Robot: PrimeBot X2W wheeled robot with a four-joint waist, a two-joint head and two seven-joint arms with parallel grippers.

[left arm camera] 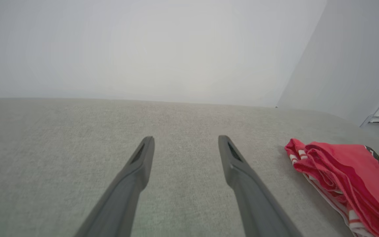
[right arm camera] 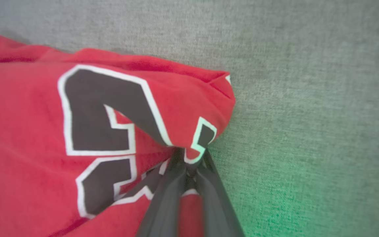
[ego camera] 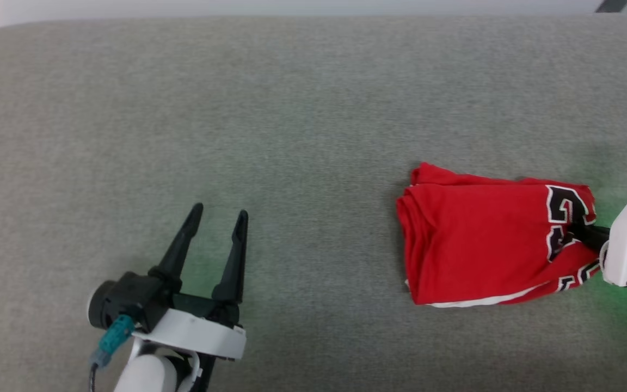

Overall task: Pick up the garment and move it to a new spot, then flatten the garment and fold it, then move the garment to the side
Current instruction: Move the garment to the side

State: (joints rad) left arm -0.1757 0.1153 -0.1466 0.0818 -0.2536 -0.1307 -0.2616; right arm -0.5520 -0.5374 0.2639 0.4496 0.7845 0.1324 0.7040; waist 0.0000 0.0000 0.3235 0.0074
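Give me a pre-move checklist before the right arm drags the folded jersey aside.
1. The right gripper shut on the garment: ok, pinching the edge by the numerals.
2. The garment folded: ok, compact stack.
3. Grip catches every layer: cannot tell.
4. The left gripper open, apart from the garment: ok.
5. Room on the grey surface beyond the right arm: cannot tell, frame ends there.

Jersey [ego camera: 471, 245]: soft matt cloth; numerals [right arm camera: 94, 112] smooth, matt. Table [ego camera: 292, 109]: grey woven fabric, matt, finely rough. Left end effector [ego camera: 220, 209]: fingers [ego camera: 180, 245] of matt dark plastic; housing [ego camera: 194, 332] of smooth white plastic, slightly glossy. Right end effector [right arm camera: 189, 161]: same finish.
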